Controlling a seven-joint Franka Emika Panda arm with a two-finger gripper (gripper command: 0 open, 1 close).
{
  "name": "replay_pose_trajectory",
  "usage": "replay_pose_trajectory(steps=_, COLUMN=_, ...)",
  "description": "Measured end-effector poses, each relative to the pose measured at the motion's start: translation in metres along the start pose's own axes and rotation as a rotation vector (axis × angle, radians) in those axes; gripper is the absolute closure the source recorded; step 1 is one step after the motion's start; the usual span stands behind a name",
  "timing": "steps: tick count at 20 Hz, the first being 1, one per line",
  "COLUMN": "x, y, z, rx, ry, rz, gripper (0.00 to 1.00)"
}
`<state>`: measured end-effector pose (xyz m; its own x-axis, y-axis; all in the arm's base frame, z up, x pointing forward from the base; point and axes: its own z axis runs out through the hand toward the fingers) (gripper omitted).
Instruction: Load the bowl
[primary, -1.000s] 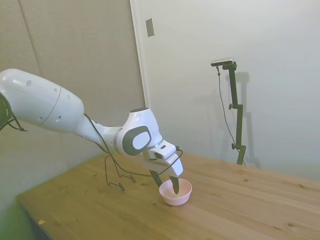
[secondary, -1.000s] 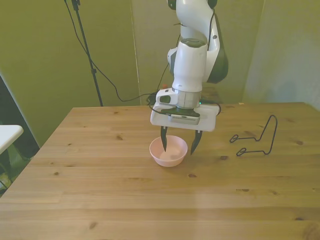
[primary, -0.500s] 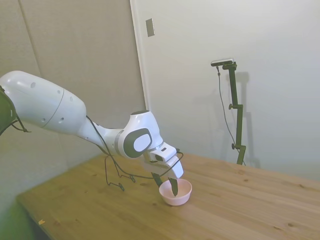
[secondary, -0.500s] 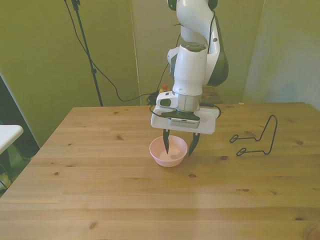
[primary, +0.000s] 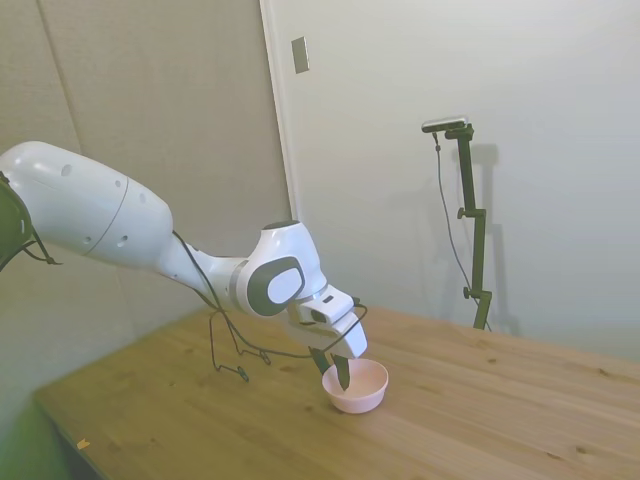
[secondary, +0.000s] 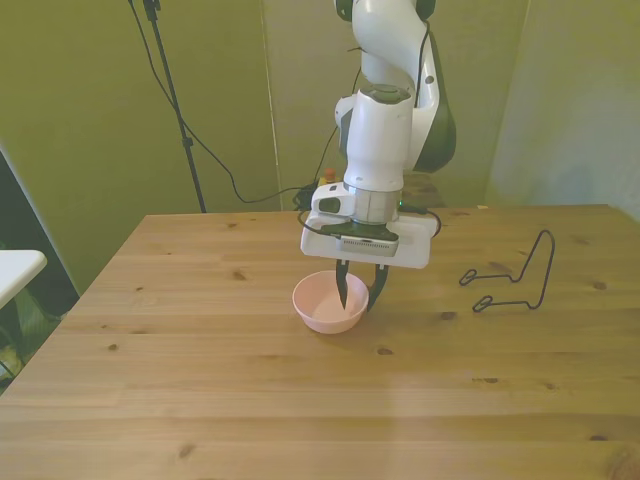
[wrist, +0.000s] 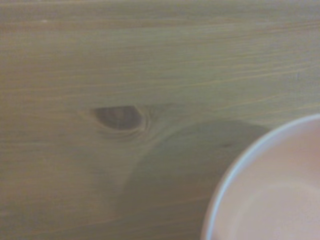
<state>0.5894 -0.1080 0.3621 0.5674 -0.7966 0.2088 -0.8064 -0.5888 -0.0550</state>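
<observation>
Gripper (secondary: 357, 292) straddles bowl (secondary: 322, 306) rim; wrist: knot (wrist: 119, 117).

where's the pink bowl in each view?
Side view: bowl low centre, under the gripper.
Front view: bowl centre, on the table.
Wrist view: bowl fills one corner.
Shared landmark: the wire rack, on the table beside it in side and front views.
</observation>
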Motion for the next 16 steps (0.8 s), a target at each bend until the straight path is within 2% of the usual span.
replay_pose_trajectory(steps=11, x=0.012, y=-0.009, z=-0.002, rx=0.017, ry=-0.020, rz=0.007, gripper=1.00)
replay_pose_trajectory(steps=16, x=0.010, y=-0.023, z=-0.024, rx=0.087, ry=-0.103, rz=-0.008, gripper=1.00)
